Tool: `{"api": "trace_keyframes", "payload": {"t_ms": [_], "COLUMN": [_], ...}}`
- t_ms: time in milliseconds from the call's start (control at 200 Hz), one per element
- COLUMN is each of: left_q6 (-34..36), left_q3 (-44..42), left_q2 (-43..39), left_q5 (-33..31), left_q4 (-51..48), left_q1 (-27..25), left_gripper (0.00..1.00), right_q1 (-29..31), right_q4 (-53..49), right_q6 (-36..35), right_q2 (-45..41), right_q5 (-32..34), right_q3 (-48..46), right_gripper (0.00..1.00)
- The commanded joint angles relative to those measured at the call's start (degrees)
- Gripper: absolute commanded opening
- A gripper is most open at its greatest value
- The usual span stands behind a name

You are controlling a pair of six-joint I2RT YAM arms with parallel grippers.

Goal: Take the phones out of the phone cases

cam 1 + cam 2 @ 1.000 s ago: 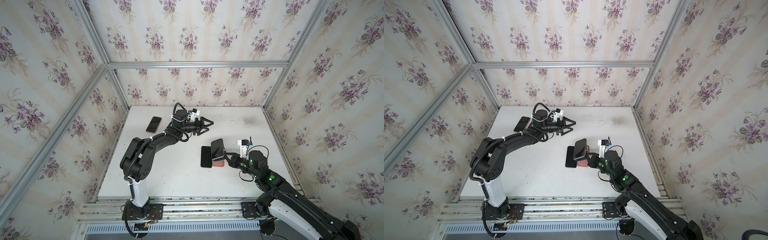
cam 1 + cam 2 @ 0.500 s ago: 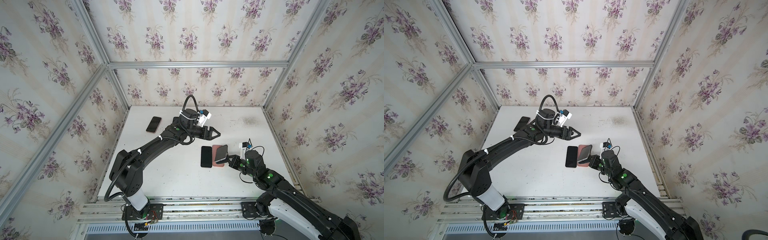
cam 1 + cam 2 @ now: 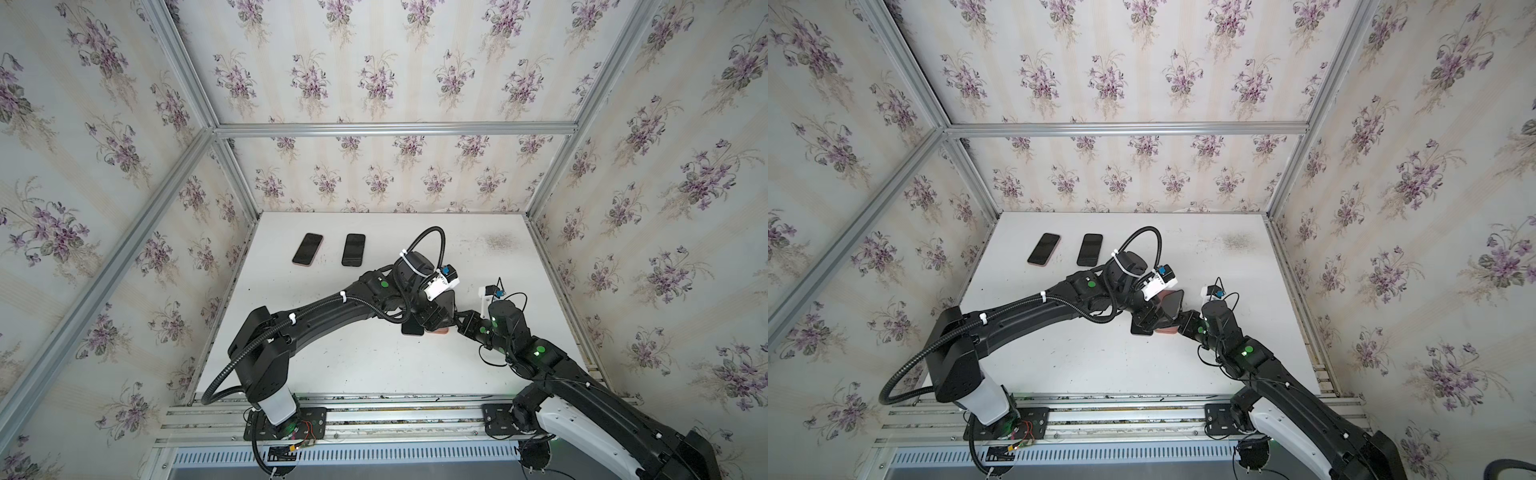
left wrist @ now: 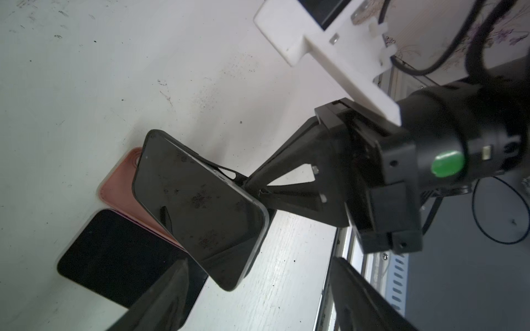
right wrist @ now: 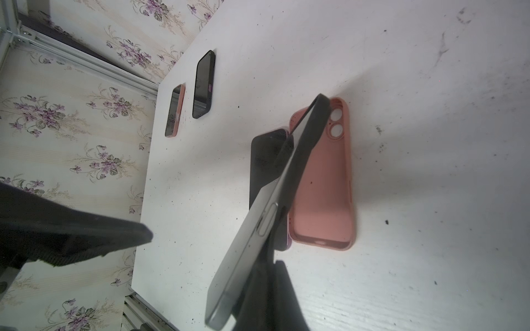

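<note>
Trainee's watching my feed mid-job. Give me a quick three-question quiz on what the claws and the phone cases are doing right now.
1. True or false: the right claw grips the black-cased phone, which is tilted.
2. The pink case is: A) empty, B) holding a phone, C) gripped by a claw.
3. Fill in: the left claw is ___.
Key: 1 true; 2 A; 3 open.

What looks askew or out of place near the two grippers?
The phone held by the right gripper hangs tilted above the table, its black case peeled half off. Below it, an empty pink case lies open side up, with another phone beside it.
</note>
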Motion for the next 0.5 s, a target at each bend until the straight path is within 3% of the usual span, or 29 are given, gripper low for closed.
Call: {"api": "trace_keyframes", "payload": {"t_ms": [0, 295, 495], "left_q6": [3.5, 4.5, 4.5], "left_q3": [1.5, 3.4, 3.8], "left_q2": [1.8, 5.4, 6.4], "left_q5": [-4.5, -10.7, -16.4], "left_q4": [-0.8, -1.8, -1.8], "left_q1": [-1.3, -2.4, -3.1], "left_gripper": [0.75, 0.69, 0.59], "right_q1": [0.1, 0.1, 0.1], "right_q4": [3.0, 2.9, 3.2], "right_q6": [0.9, 1.6, 1.8], "right_q2": [-0.1, -0.6, -0.1], "right_q5": [-0.3, -0.7, -1.1], "right_q3": [1.4, 1.5, 1.6], "right_gripper": [0.0, 0.0, 0.0]}}
